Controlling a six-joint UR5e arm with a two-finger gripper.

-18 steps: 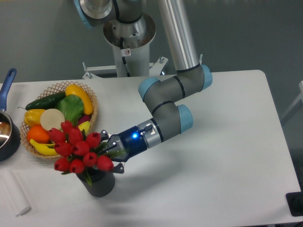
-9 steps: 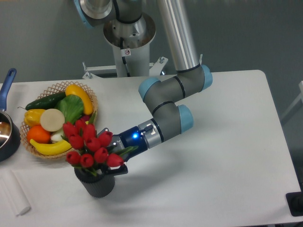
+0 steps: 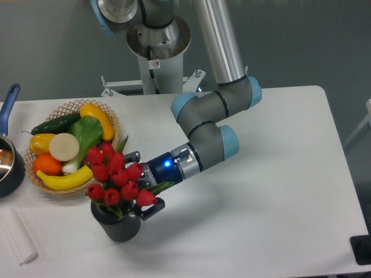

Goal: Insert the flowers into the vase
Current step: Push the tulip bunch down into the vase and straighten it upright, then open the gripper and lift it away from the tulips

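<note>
End effector (image 3: 141, 185), flowers (image 3: 117, 175), white table (image 3: 272, 191).

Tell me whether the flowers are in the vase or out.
In. The flowers rise from the mouth of the vase, their stems hidden inside. The gripper is at the bunch; it is open, not gripping.

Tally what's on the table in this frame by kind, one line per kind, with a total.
Bunch of red tulip flowers: 1
Dark grey ribbed vase: 1
Wicker basket of fruit and vegetables: 1
Dark pot with blue handle: 1
White roll at the left edge: 1
Total: 5
</note>
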